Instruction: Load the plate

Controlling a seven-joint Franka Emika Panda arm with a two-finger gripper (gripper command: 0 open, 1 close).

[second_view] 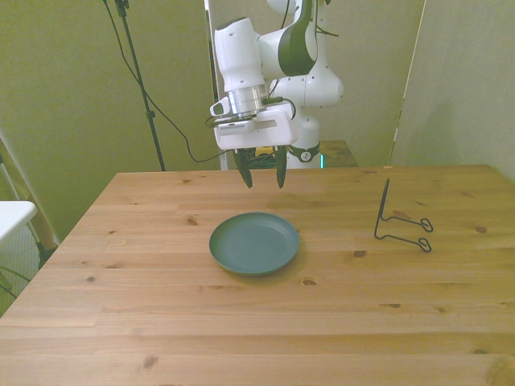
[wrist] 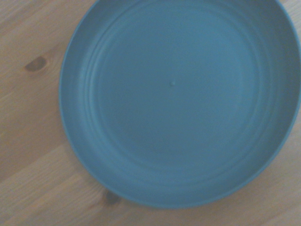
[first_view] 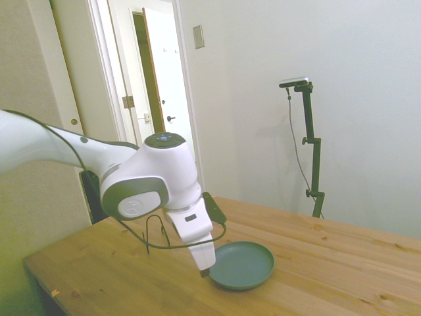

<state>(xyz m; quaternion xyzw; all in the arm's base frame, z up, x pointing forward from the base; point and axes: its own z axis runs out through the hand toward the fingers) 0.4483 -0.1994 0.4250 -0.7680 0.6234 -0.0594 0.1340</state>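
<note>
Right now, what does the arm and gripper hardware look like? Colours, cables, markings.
The arm has glossy white shells with grey joint bands and a dark cap carrying a small blue dot. A metal ring sits above the white, boxy hand. The gripper has two slim dark fingers. A thin black cable loops beside the wrist, and a yellow patch shows behind the hand. No readable markings.

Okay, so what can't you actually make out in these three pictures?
- Side view: the gripper fingertips are mostly hidden behind the arm, and the wire rack is only partly visible.
- Side view: the plate's near-left rim sits behind the gripper.
- Wrist view: the plate is soft-focused and cut off by the frame edges.
- Front view: the wire rack is thin, its slots unclear.
</note>
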